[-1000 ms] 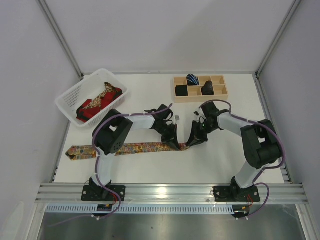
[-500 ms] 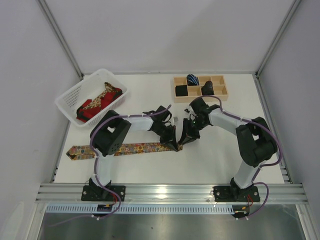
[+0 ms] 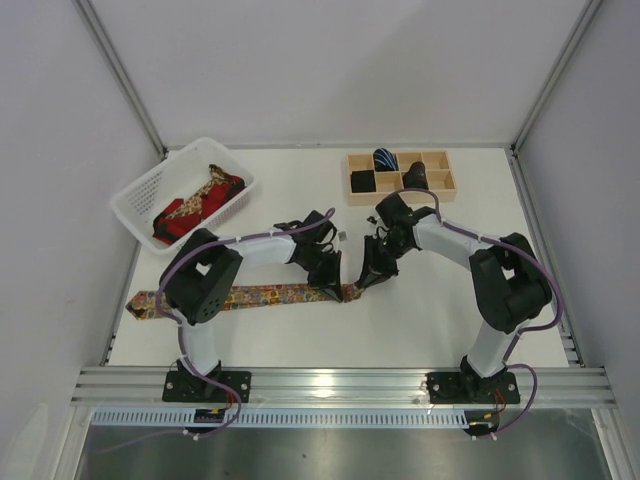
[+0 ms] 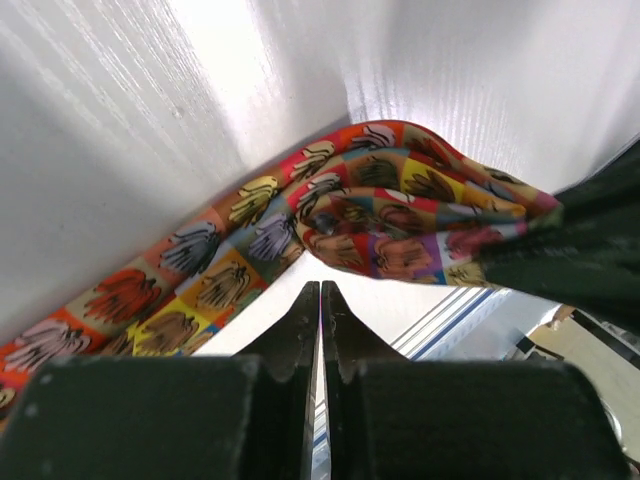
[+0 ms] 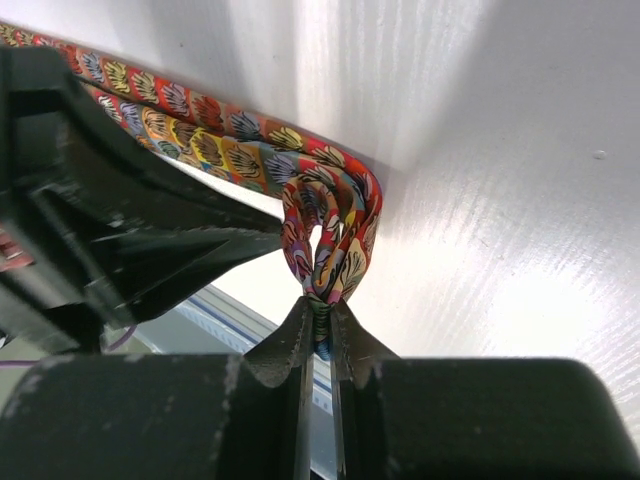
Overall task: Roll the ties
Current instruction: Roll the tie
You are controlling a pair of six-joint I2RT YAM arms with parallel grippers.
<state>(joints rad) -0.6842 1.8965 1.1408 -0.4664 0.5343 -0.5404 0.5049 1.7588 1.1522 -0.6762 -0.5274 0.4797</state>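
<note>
Right jaws pinch the looped floral tie (image 5: 330,228); left jaws closed beside it.

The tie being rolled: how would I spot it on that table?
On the white table, look nearer than the white basket. A long tie lies flat there, its right end looped in the right tool. Unlike the red ties bundled in the basket, it is stretched out and patterned in small multicoloured squares.
</note>
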